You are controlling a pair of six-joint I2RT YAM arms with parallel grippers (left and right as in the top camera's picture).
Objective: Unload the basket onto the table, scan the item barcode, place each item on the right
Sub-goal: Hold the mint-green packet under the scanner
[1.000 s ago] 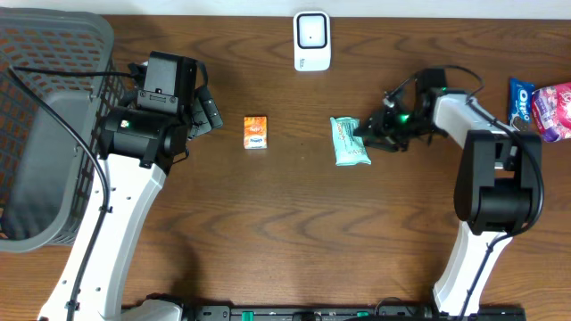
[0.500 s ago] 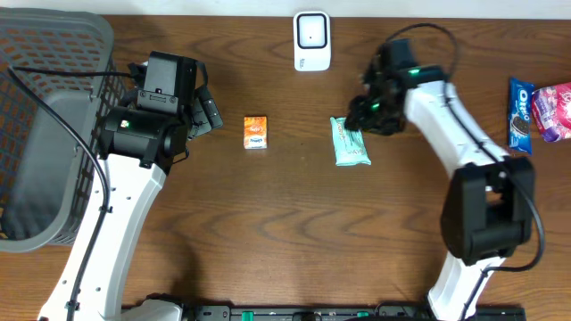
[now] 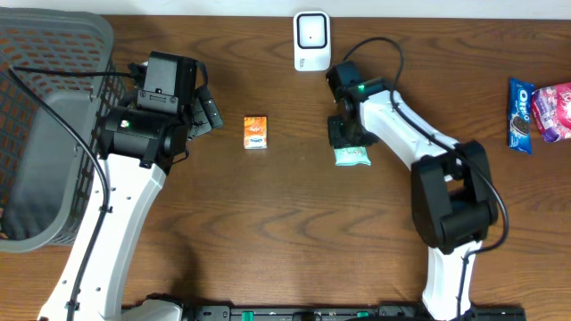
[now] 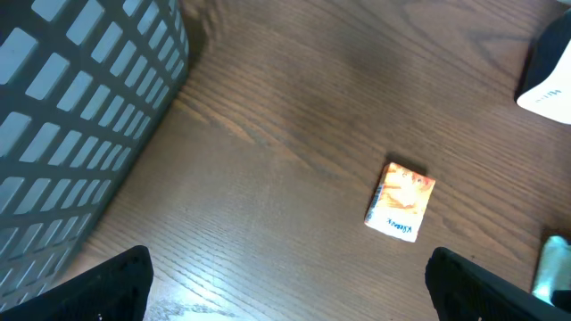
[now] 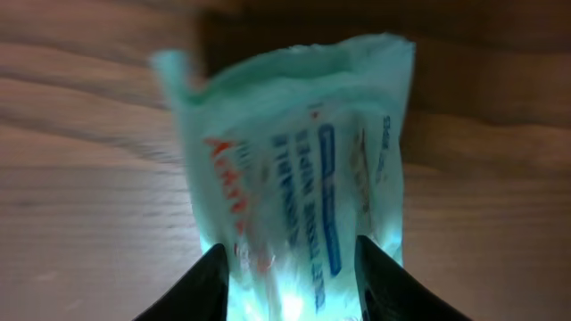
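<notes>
1. At the far left I see a grey basket. It stands on the brown wooden table.
2. Just beside the basket is the left gripper. In its wrist view the two fingers stand far apart in the bottom corners, with only table wood between them, so the jaws are wide open.
3. To the right of it, and apart from it, a small orange packet lies flat on the wood.
4. A white scanner stands at the far edge of the table, about in the middle.
5. The item to scan, a mint-green packet, lies flat on the table, nearer to me than the scanner and a little to its right.
6. The right gripper is directly over this packet and covers its far end. In the blurred wrist view one finger stands at each side of the packet. I cannot tell if they squeeze it.
7. At the far right, a blue Oreo pack lies just beside a pink bag.
</notes>
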